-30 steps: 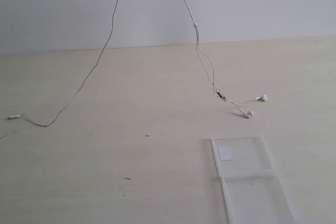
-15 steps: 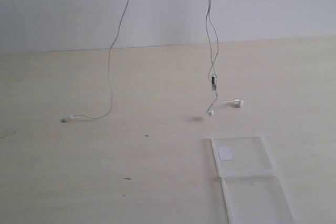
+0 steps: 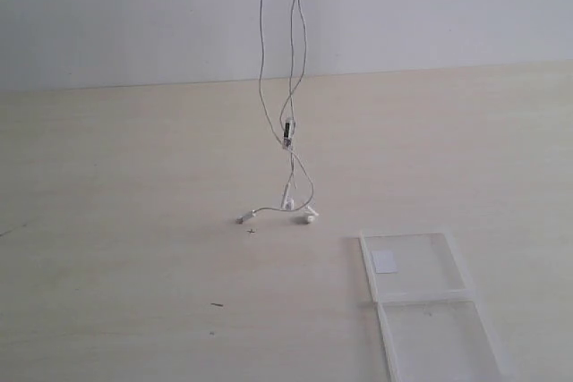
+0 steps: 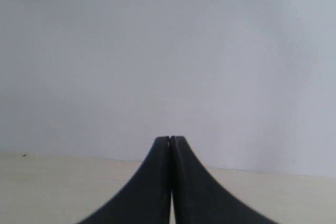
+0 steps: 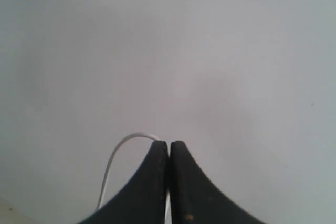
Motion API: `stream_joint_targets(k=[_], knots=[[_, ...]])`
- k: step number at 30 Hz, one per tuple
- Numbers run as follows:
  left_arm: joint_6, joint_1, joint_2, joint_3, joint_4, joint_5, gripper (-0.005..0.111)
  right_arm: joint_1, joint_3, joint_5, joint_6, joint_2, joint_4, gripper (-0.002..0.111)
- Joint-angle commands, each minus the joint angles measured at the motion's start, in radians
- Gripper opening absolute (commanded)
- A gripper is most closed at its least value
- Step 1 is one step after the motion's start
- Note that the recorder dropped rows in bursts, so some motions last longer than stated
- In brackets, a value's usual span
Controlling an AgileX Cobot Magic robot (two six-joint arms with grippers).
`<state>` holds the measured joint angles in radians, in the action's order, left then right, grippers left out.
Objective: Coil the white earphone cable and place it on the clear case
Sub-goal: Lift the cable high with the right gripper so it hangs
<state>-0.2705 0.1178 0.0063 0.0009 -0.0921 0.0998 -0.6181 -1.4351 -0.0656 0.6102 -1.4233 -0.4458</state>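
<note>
— Over the middle of the table [image 3: 134, 266], seen from the camera off the arms, the white earphone cable [image 3: 261, 69] hangs down from above the picture in a few strands that draw together at the inline remote [image 3: 287, 135].

— And the low end of it?

— The earbuds [image 3: 309, 216] and the plug [image 3: 241, 219] rest on the wood, close to one another. The clear case [image 3: 458, 267] lies open and flat nearer the camera and off to the right, apart from the cable, with a small white sticker [image 3: 385, 261] in its farther panel. Neither arm shows from there.

— What does the left wrist camera give?

— The left gripper [image 4: 170, 139] has its jaws pressed tight together, set against the pale wall [image 4: 168, 51]. No wire is caught between them.

— And the right wrist camera?

— The right gripper [image 5: 168, 143] is closed as well, and the white cable [image 5: 111, 158] comes out at its tips in a small arc and drops away beside one finger, so that one is pinching the cable.
</note>
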Motion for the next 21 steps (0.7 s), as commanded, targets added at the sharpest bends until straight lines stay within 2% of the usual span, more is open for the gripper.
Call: stream_joint_targets(k=[1, 6, 9, 12, 15, 16, 18, 21], knots=[[-0.071, 0.0, -0.006, -0.001, 0.014, -0.004, 0.0, 0.004, -0.041, 0.037, 0.025, 0.017, 0.012, 0.0], [-0.309, 0.0, -0.006, -0.001, 0.014, -0.006, 0.0, 0.004, -0.094, 0.146, 0.044, 0.037, 0.023, 0.0], [-0.357, -0.002, -0.006, -0.001, -0.013, -0.006, 0.0, 0.004, -0.125, 0.184, 0.044, 0.049, 0.035, 0.0], [-0.411, -0.041, -0.006, -0.001, -0.098, 0.022, 0.0, 0.01, -0.149, 0.221, 0.044, 0.061, 0.038, 0.0], [-0.589, -0.113, 0.001, -0.001, -0.313, 0.104, 0.0, 0.045, -0.176, 0.277, 0.034, 0.063, 0.038, 0.0], [-0.664, -0.146, 0.029, -0.001, -0.456, 0.148, 0.0, 0.06, -0.178, 0.292, 0.021, 0.063, 0.038, 0.0], [-0.785, -0.183, 0.083, -0.001, -0.648, 0.229, 0.0, 0.079, -0.185, 0.314, 0.013, 0.063, 0.038, 0.0], [-0.931, -0.209, 0.218, -0.001, -0.783, 0.267, 0.0, 0.094, -0.189, 0.341, 0.013, 0.063, 0.034, 0.0]])
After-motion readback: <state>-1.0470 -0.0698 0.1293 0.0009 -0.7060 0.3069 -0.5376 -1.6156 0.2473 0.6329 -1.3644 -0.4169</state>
